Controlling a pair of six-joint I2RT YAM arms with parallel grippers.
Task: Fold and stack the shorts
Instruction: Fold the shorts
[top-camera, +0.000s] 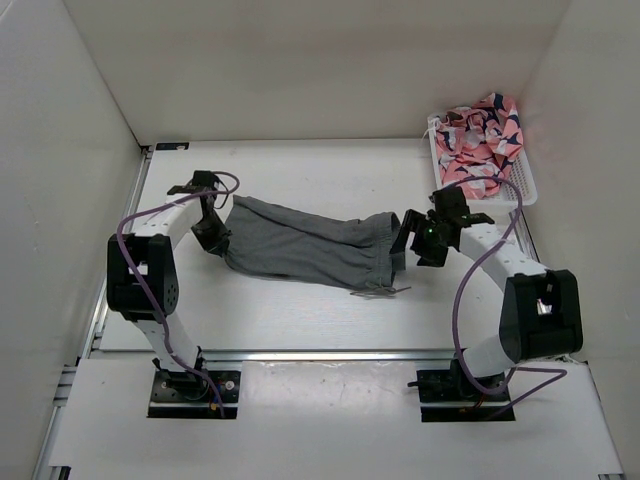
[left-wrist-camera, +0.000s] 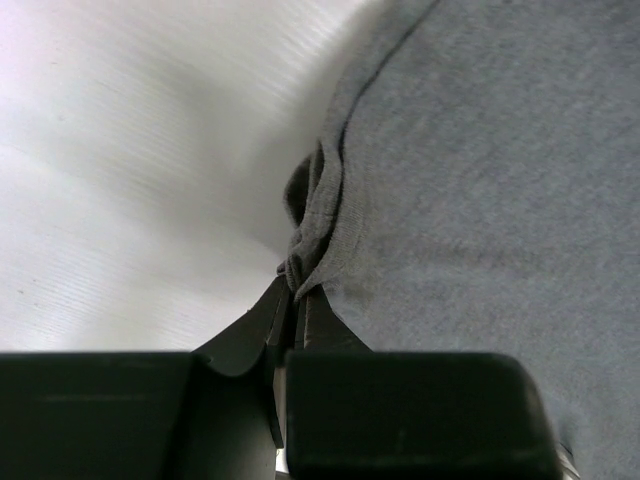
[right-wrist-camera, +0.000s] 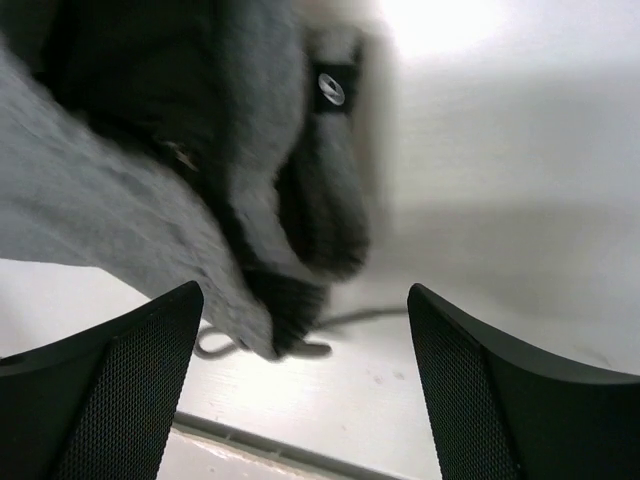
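Shorts of plain mid-grey soft fabric (top-camera: 300, 245) lie stretched across the middle of my white table (top-camera: 300, 170), my left gripper (top-camera: 212, 232) clamped on their left end, my right gripper (top-camera: 412, 243) spread wide just beside the waistband end, holding nothing.

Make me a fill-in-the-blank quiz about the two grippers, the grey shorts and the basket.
The left gripper is ____ on an edge of the grey shorts.
The right gripper stands ____ at the waistband.
The white basket in the far right corner holds a ____ patterned cloth.
Missing words: shut, open, pink.
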